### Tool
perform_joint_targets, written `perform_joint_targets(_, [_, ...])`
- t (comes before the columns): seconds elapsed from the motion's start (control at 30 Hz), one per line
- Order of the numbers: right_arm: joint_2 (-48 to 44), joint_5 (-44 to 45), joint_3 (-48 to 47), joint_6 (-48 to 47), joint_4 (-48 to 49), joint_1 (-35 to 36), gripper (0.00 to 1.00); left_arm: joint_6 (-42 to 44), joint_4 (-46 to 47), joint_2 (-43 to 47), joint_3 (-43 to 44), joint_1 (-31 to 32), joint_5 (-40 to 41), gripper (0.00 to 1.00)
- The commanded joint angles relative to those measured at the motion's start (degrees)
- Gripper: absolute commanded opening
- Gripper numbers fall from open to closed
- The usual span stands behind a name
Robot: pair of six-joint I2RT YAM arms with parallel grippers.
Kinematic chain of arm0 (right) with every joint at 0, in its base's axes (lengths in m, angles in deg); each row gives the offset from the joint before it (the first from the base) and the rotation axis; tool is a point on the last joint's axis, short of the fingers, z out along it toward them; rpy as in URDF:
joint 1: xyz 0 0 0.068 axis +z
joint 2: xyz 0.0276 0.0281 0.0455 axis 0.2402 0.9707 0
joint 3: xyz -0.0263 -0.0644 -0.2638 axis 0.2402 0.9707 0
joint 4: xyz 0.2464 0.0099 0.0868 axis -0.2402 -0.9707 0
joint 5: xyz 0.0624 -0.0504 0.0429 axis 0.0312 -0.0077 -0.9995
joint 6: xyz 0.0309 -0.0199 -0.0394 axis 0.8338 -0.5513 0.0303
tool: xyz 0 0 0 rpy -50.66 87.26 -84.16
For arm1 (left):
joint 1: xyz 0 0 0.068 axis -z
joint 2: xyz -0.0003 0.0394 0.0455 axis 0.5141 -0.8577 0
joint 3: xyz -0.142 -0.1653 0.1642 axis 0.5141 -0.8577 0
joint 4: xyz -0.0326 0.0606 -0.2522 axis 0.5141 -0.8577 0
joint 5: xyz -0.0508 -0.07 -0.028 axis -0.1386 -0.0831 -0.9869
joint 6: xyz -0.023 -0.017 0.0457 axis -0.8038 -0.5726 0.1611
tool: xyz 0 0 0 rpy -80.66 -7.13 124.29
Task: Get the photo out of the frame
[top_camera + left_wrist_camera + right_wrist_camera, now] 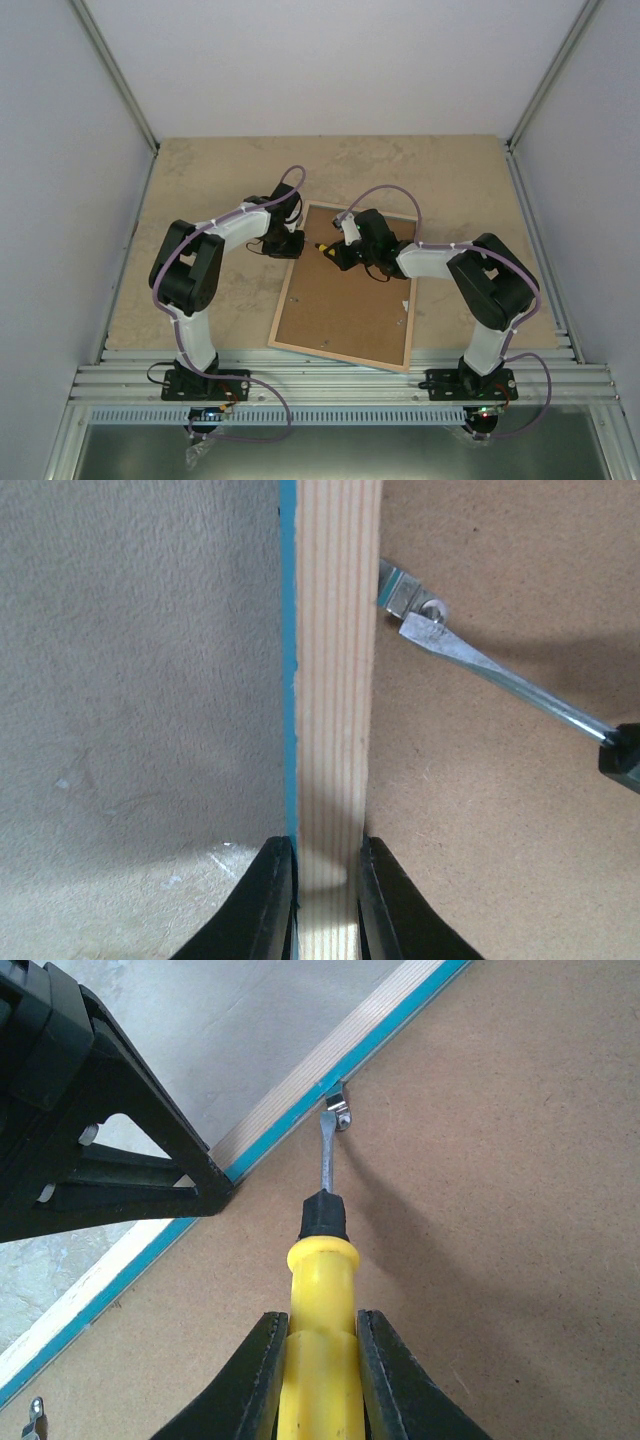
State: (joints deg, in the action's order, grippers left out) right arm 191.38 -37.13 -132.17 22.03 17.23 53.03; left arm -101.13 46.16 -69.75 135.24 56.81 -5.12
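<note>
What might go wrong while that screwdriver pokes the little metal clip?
The screwdriver tip sits right at the clip; it might slip and scratch the brown backing. The left end effector pinches only the thin rim of the frame, so the frame might shift when the blade pushes.

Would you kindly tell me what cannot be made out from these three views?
Photo: in no view; the frame lies back up, its fibreboard covering whatever it holds.
Top view: the clip at the screwdriver tip is too small to make out.
Left wrist view: the screwdriver's handle is cut off by the right edge.
Right wrist view: the handle's end is hidden by the right fingers and bottom edge.
</note>
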Motion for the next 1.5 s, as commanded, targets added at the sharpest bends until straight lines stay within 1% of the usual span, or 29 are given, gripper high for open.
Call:
perform_joint_targets(0.0, [-1.24, -1.25, 0.31, -0.37, 2.15, 0.16, 0.01, -0.89, -1.72, -0.61, -0.38, -0.29, 0.14, 0.00])
perform_joint_targets(0.47, [-1.31, -3.24, -0.05, -0.83, 1.25, 0.21, 0.00, -0.85, -1.73, -0.71, -0.28, -0.29, 0.10, 0.00])
perform_joint_targets(0.83, [0.32, 0.93, -0.42, 0.35, 1.59, 0.17, 0.00, -0.82, -1.67, -0.72, -0.43, -0.29, -0.13, 0.00])
perform_joint_targets(1.2, [1.86, 0.86, -1.14, 0.70, 2.43, 0.17, 0.01, -0.74, -1.66, -0.81, -0.49, -0.29, -0.45, 0.00])
perform_joint_targets(1.47, [1.90, 5.46, -0.89, 2.35, 3.73, 0.16, 0.01, -0.68, -1.62, -0.85, -0.56, -0.29, -0.61, 0.00])
